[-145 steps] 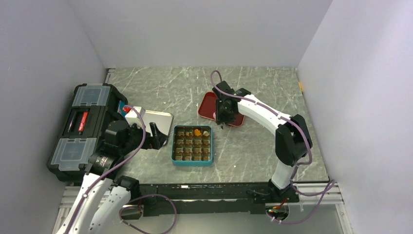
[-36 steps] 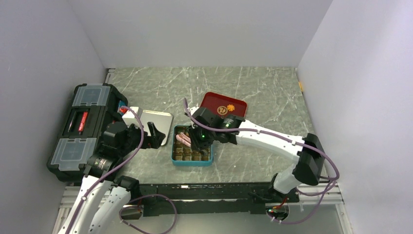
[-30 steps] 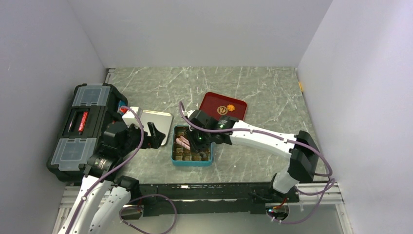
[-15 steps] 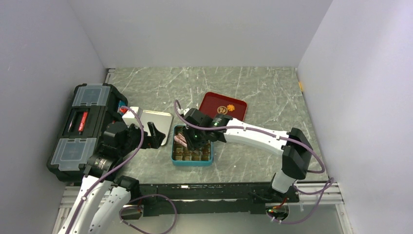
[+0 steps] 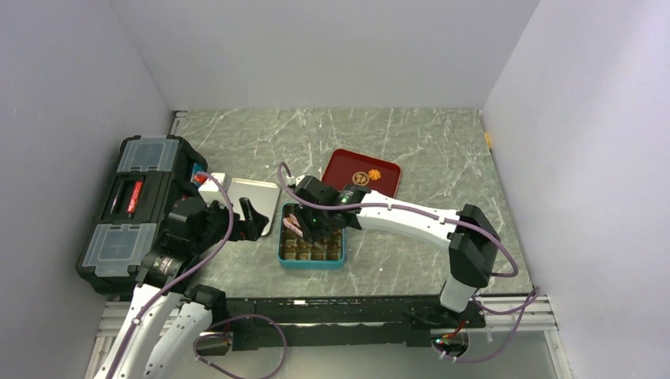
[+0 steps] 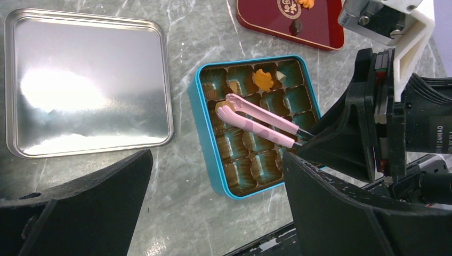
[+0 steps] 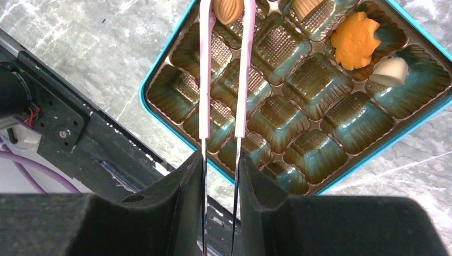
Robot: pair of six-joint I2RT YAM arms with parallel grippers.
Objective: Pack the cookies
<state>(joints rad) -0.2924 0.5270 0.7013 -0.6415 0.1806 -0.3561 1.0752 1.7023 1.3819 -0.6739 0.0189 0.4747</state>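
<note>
Right arm: swung from the red tray (image 5: 383, 175) at far right to above the teal tin (image 5: 312, 264).
Right gripper (image 7: 219, 160): crept left across the tin over the last second.
Pink tongs (image 7: 205, 80): tips now over the far-left compartments, a tan oval cookie (image 7: 228, 9) pinched between them.
Red tray: uncovered.

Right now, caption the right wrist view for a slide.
Right gripper squeezes pink tongs carrying a tan cookie over the teal tin, which holds an orange flower cookie and cream lump.
</note>
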